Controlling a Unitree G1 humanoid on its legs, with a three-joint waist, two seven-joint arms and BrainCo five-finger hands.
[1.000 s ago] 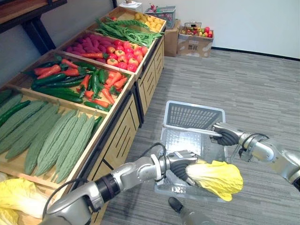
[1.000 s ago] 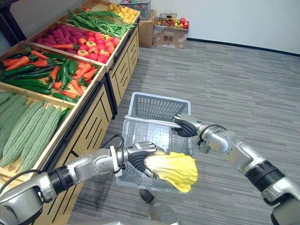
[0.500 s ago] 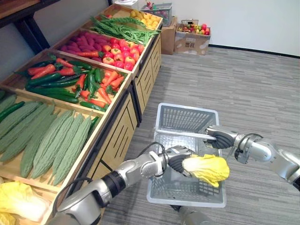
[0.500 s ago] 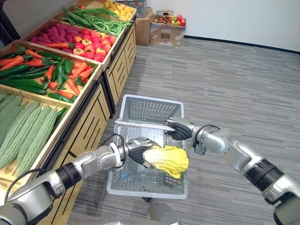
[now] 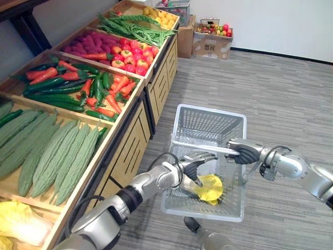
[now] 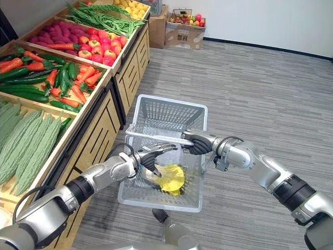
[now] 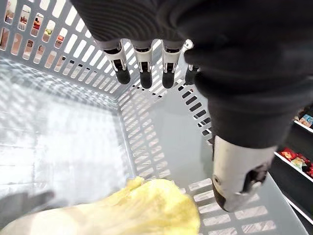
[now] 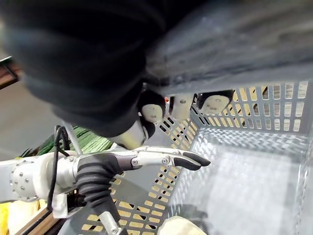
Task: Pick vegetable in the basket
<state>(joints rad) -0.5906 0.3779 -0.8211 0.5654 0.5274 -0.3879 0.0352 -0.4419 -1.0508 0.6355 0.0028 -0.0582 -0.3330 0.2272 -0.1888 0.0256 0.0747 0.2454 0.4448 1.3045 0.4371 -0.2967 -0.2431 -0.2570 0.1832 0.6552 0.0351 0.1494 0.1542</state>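
Your left robot hand (image 5: 195,161) hangs inside the basket (image 5: 208,109) with its fingers (image 7: 142,73) straight and the thumb set apart, holding nothing. The yellow cabbage (image 5: 209,188) lies on the basket floor at the near end, just under the palm; whether the palm touches it cannot be told. So the drop looks done, and the step in hand is, by my reading, getting that robot hand out cleanly.

Keep the fingers straight as you lift, so no tip catches a leaf or hooks the slotted wall. Mind the handle (image 5: 203,147): it crosses the basket just beside the fingertips, so draw the hand back toward your own side before you raise it, not forward under the bar.

Your right robot hand (image 5: 244,152) is curled round the handle at its right end and carries the basket off the floor. Hold that grip level while the left arm comes out; a bump on the bar would likely swing the basket and roll the cabbage.

Once clear, the surface (image 5: 132,148) with the vegetable bins stands just to the left.
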